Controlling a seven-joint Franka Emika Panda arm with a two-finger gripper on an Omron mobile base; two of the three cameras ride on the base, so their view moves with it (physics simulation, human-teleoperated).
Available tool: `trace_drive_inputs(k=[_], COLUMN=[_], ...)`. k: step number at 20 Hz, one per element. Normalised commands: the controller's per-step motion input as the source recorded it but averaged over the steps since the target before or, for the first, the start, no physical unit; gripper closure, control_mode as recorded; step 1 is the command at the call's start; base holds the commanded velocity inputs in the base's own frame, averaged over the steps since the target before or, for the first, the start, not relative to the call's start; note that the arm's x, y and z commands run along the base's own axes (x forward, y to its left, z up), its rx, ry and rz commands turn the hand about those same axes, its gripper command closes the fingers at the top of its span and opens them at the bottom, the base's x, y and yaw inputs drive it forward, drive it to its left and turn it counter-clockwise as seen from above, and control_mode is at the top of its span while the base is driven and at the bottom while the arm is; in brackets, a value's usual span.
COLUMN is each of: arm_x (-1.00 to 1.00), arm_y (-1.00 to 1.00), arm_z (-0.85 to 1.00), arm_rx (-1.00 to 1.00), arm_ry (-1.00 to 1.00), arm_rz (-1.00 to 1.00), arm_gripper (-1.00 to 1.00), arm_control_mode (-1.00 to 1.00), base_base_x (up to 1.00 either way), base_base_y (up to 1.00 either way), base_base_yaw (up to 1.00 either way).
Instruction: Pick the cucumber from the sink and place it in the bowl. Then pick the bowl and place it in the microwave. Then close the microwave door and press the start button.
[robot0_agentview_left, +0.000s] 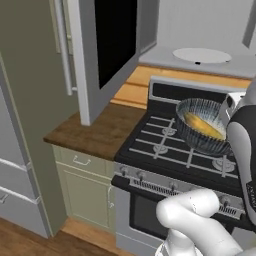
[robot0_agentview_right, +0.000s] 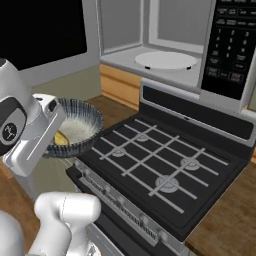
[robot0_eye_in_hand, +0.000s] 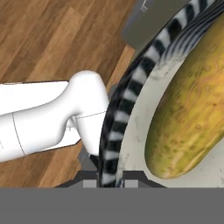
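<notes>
Claw (robot0_eye_in_hand: 106, 181) nearly shut, pinching the bowl's (robot0_agentview_left: 202, 125) rim, one finger inside the rim and one outside. In the hand view, striped rim running up between the two dark tips, thin edge squeezed tight. In the right base view, claw (robot0_agentview_right: 59, 131) at the near left edge of the bowl (robot0_agentview_right: 80, 127), white hand just beside it.

Bowl up in the air, tipped a bit, hanging over the front left part of the stove (robot0_agentview_left: 175, 150). Not touching the burners. Blue-grey outside with pale stripes, lighter inside.

Cucumber (robot0_agentview_left: 204, 126) lying in the bowl, yellow-orange, stubby. Resting on the pale floor of the bowl, close to the side the claw holds. In the hand view, cucumber (robot0_eye_in_hand: 192, 109) very big and near, spotted skin, round end pointing down toward the tips. In the right base view, just a small yellow bit of the cucumber (robot0_agentview_right: 62, 138) peeking past the hand.

Microwave (robot0_agentview_right: 165, 50) up behind the stove, wide open, pale inside, with a round white plate (robot0_agentview_right: 166, 60) flat on its floor. Black button panel (robot0_agentview_right: 231, 45) on its right side. Door (robot0_agentview_left: 107, 50) swung out to the left, black glass in a silver frame, standing over the wood counter (robot0_agentview_left: 95, 132).

Bowl well below and in front of the microwave's opening.
</notes>
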Motion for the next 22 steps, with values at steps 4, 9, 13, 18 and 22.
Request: trace_drive_inputs(k=[4,9,13,18,22], arm_x=[0.0,0.0,0.0,-0.09,0.0], arm_y=[0.0,0.0,0.0,0.0,0.0], arm_z=[0.0,0.0,0.0,0.25,0.66], arm_rx=[0.0,0.0,0.0,0.0,0.0], arm_ry=[0.0,0.0,0.0,-0.11,-0.17], arm_rz=[0.0,0.0,0.0,0.0,-0.02], arm_gripper=[1.0,1.0,1.0,1.0,1.0], arm_control_mode=[1.0,1.0,1.0,-1.0,-1.0], base_base_x=[0.63,0.39,0.24,0.05,0.0], base_base_y=[0.0,0.0,0.0,-0.01,0.0], base_base_yaw=[-0.09,-0.12,-0.03,0.0,0.0])
